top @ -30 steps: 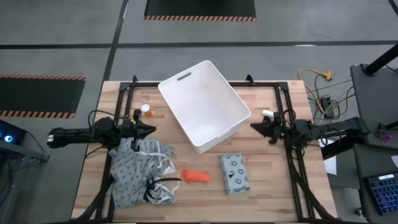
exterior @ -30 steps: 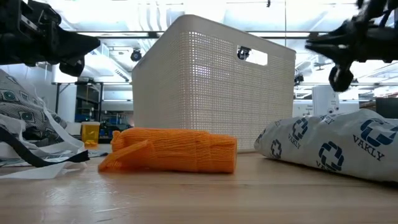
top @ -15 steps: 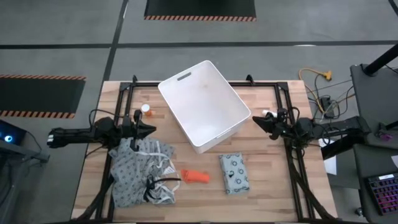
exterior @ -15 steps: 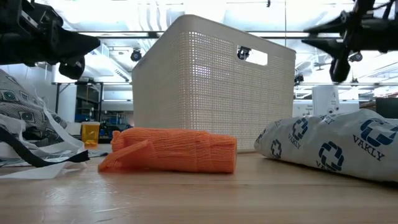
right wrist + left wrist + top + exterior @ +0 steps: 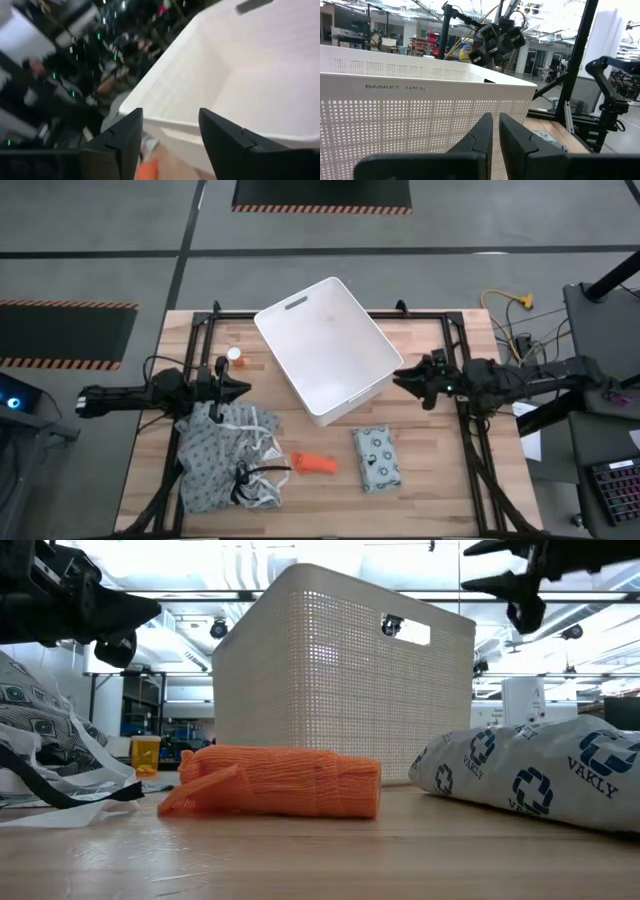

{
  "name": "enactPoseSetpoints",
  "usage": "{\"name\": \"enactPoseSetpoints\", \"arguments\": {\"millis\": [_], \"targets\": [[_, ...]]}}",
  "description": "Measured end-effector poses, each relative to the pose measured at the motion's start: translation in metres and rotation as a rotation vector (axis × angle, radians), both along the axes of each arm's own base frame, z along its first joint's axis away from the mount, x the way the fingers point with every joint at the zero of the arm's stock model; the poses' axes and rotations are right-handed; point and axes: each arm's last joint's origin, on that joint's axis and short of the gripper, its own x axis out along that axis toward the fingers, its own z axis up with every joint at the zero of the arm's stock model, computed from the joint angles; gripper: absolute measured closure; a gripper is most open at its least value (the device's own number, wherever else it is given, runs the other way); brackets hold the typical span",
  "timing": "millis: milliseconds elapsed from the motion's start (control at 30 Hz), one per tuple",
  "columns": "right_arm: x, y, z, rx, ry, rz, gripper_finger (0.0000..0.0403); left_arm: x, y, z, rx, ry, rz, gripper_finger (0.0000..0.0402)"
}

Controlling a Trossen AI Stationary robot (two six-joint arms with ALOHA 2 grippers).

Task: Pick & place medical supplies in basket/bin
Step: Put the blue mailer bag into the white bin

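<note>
The white basket (image 5: 325,350) stands at the table's middle, turned at an angle. My right gripper (image 5: 398,379) hovers open just off its right near wall, above rim height, with nothing between its fingers (image 5: 170,135). My left gripper (image 5: 243,388) is shut and empty, left of the basket, over the far edge of a crumpled patterned cloth (image 5: 225,465). An orange tapered piece (image 5: 314,464) and a pale blue-grey packet (image 5: 376,458) lie flat on the near table. An orange white-capped bottle (image 5: 234,356) stands left of the basket.
Dark straps lie across the patterned cloth near the orange piece. Black rails of the arm frame (image 5: 470,450) run along both table sides. Bare wood shows between the packet and the right rail. Cables and a desk (image 5: 600,310) lie beyond the table's right edge.
My right gripper has risen and moved a little toward the basket's right near wall, and its fingers have opened. Nothing on the table has shifted.
</note>
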Motion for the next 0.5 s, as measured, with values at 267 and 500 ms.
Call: {"name": "enactPoseSetpoints", "arguments": {"millis": [267, 500], "targets": [[0.036, 0.015, 0.024, 0.063, 0.074, 0.239, 0.0219, 0.0, 0.0, 0.0, 0.0, 0.0, 0.0, 0.0387], [0.069, 0.037, 0.02, 0.188, 0.19, 0.369, 0.0225, 0.0, 0.0, 0.0, 0.0, 0.0, 0.0, 0.0387]]}}
